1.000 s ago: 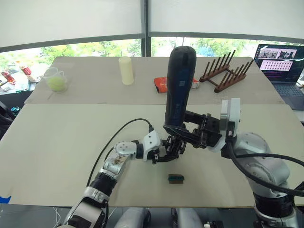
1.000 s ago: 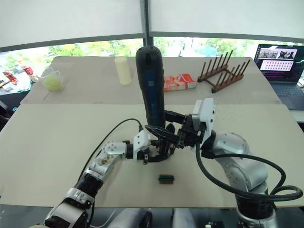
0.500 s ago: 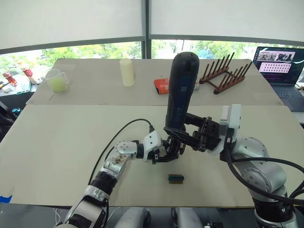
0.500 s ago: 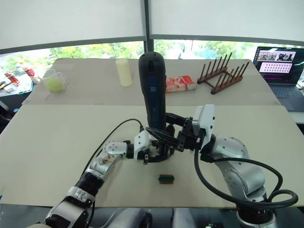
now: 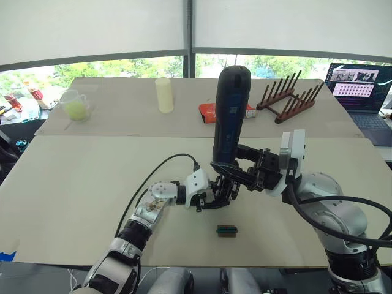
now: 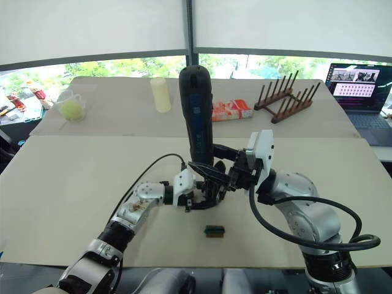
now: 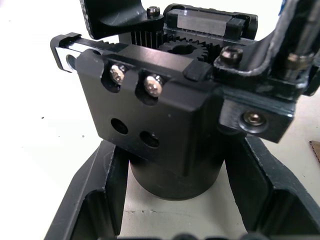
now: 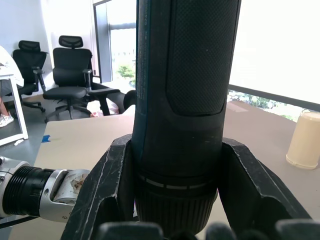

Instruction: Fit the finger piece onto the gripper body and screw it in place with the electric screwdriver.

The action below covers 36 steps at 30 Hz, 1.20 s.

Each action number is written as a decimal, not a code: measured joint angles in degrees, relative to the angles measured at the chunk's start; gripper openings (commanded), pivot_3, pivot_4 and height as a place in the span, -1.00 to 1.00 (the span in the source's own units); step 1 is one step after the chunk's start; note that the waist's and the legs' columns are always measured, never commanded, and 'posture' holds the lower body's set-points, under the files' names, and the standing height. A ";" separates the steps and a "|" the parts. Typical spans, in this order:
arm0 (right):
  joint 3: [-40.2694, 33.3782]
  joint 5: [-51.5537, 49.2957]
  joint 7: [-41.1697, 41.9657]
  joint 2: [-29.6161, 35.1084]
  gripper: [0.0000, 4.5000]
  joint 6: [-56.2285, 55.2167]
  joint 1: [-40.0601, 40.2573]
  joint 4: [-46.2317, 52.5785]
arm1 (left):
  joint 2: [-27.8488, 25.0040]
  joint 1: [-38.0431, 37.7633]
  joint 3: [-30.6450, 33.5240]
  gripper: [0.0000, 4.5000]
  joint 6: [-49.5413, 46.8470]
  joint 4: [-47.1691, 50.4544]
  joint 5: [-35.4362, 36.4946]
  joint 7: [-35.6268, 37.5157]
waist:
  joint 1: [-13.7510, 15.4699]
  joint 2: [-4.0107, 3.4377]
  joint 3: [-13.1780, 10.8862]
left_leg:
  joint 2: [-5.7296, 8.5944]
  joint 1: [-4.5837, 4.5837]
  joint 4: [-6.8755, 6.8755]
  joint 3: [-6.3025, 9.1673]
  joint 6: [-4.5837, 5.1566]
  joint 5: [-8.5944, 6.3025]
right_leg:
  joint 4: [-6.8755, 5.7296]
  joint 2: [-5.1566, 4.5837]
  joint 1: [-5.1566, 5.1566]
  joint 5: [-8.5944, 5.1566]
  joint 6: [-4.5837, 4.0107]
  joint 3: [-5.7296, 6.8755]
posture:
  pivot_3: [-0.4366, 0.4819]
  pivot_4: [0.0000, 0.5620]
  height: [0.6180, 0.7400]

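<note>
The electric screwdriver (image 5: 229, 116) stands upright, bit end down, with my right gripper (image 5: 231, 171) shut around its lower end; the right wrist view has its textured barrel (image 8: 182, 75) between both fingers. Directly under it is the gripper body (image 5: 219, 191), held low over the table in my left gripper (image 5: 214, 197), which is shut on its round base (image 7: 175, 175). A black block with two screws (image 7: 150, 115) tops the body. I cannot tell the finger piece apart from the body's black parts. The bit tip is hidden.
A small green-and-brown block (image 5: 226, 229) lies on the table just in front of the grippers. On the far table stand a pale cylinder (image 5: 163, 93), a clear jug with something green (image 5: 75, 105), a red box (image 5: 209, 111), a wooden rack (image 5: 288, 95) and a laptop (image 5: 360, 82).
The right arm has stayed still, keeping the screwdriver upright over the body. The left gripper has stayed put with the body.
</note>
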State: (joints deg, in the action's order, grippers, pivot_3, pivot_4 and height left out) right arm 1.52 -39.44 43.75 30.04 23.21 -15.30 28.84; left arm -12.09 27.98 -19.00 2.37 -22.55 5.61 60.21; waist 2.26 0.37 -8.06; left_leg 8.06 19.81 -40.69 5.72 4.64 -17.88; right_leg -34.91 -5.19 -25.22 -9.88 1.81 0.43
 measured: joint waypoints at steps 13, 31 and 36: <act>1.89 2.41 4.67 2.48 -0.15 -8.99 1.58 -1.21 | 0.01 0.00 0.00 0.02 -0.08 -0.11 -0.18 -0.17 | -0.01 0.06 0.05 | 0.00 -0.10 0.02 0.00 0.00 -0.01 | 0.02 0.00 0.09 -0.02 0.03 0.01 | -0.05 -0.47 1.00; 2.00 -0.84 2.25 2.66 -0.15 -3.91 -1.00 -3.68 | -0.34 -0.21 -0.22 0.02 -0.04 -0.32 -0.40 -0.32 | -0.02 0.46 0.40 | -0.02 -0.55 0.57 0.00 0.00 -0.05 | 0.22 -0.07 0.30 -0.06 0.09 -0.11 | -0.05 -0.47 1.00; 2.58 -0.71 1.70 2.51 -0.15 -4.12 -1.12 -3.71 | -0.43 -0.21 -0.22 0.02 -0.04 -0.32 -0.39 -0.21 | -0.02 0.49 0.42 | -0.02 -0.58 0.63 0.00 -0.03 -0.03 | 0.22 -0.05 0.28 -0.06 0.09 -0.11 | -0.05 -0.47 1.00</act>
State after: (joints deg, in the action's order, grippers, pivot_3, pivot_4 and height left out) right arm 4.10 -40.15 45.45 32.56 19.09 -16.42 25.13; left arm -12.51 27.78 -19.23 2.33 -22.86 5.22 60.00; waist 2.24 0.86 -7.63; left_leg 8.04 19.23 -40.06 5.73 4.62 -17.91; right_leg -34.69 -5.24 -24.94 -9.94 1.90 0.32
